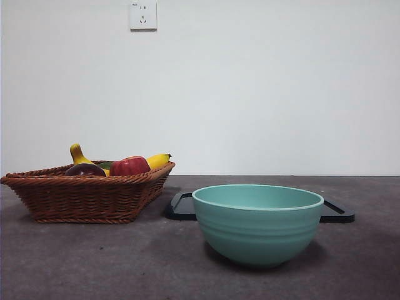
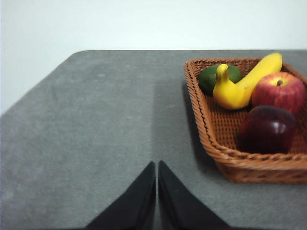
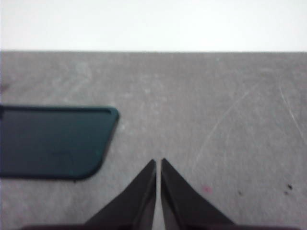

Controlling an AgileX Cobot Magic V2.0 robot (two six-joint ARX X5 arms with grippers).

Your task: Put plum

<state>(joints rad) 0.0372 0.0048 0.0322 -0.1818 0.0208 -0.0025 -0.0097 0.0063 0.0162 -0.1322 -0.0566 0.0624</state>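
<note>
A: Nothing begun yet. Left tool (image 2: 157, 165) pinched to a hairline slit, holding nothing, hanging over bare bench (image 2: 96, 134) just beside the wicker basket (image 2: 201, 120). Right tool (image 3: 159, 163) likewise nearly closed and empty, over bare bench near the dark tray (image 3: 53, 143).

B: And the plum (image 2: 266, 129)?

A: In the basket, in the corner nearest the left tool, touching the red apple (image 2: 278, 91) behind it. Banana (image 2: 244, 84) and a green fruit (image 2: 211, 76) further in. From the front, only the dark crown (image 1: 85, 169) showing over the rim.

B: So, probably a job for the left tool. Best way in?

A: Open wide first, well before descending. Come from above rather than across, since the woven rim stands between tool and fruit. Set the jaws across the plum's widest part, off the side where the apple presses. Glossy skin, likely to slip, so a centred, firm close.

B: Room to carry?

A: Lift straight up to clear the rim before travelling. Open bench between basket and teal bowl (image 1: 257, 222); the bowl in front of the tray (image 1: 181, 209), wide-mouthed and apparently empty. Destination unstated; bowl or tray, cannot tell. Bench edge close behind the basket, so no sweeping outward.
</note>
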